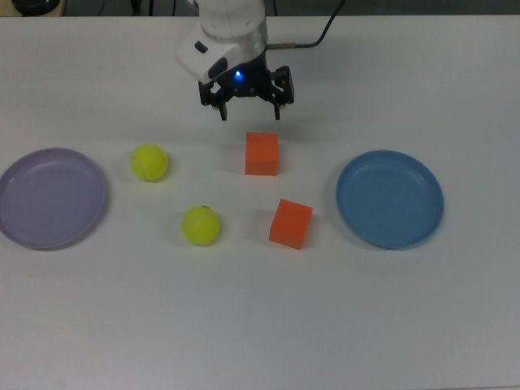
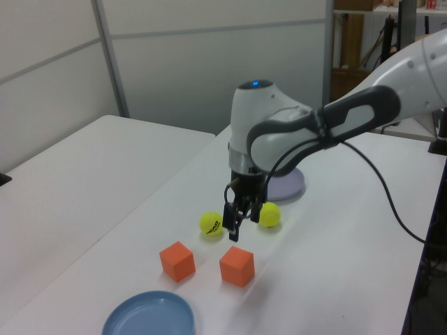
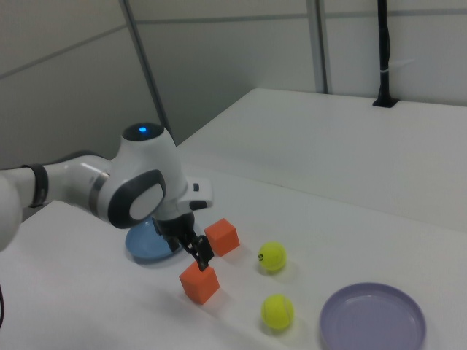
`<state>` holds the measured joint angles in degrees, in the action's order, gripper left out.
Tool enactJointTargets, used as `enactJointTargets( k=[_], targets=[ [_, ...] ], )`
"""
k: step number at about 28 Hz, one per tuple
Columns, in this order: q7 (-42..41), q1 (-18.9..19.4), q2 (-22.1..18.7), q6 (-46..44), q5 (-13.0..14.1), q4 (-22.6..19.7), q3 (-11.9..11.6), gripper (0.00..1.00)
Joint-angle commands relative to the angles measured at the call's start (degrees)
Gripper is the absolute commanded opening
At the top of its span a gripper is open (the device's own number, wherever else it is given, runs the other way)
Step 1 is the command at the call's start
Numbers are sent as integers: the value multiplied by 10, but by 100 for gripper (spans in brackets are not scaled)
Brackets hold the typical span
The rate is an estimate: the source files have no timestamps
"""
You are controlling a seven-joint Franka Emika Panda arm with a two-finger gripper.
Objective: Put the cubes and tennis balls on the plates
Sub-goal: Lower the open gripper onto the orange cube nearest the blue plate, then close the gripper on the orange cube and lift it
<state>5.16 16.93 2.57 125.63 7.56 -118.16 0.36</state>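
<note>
While hovering: my end effector [image 1: 249, 111] spread, empty, over cube [image 1: 262, 153].
Balls, cubes: all on worktop [image 1: 260, 325], btwn plates.

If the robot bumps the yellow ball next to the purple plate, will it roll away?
Probably yes. The tennis ball is round and sits free on the flat white table, so a nudge would likely send it rolling. Its fuzzy cover may slow it a bit. The purple plate has a raised rim that could stop it on that side.
</note>
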Motion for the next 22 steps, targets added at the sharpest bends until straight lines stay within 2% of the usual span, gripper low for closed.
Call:
enactJointTargets(
  k=[1, 8, 22],
  targets=[
    [-2, 1, 35, 42, 6, -8, 9, 100],
    [-1, 2, 66, 66, 5, -8, 18, 100],
    [0, 3, 96, 94, 1, -7, 30, 100]
  ],
)
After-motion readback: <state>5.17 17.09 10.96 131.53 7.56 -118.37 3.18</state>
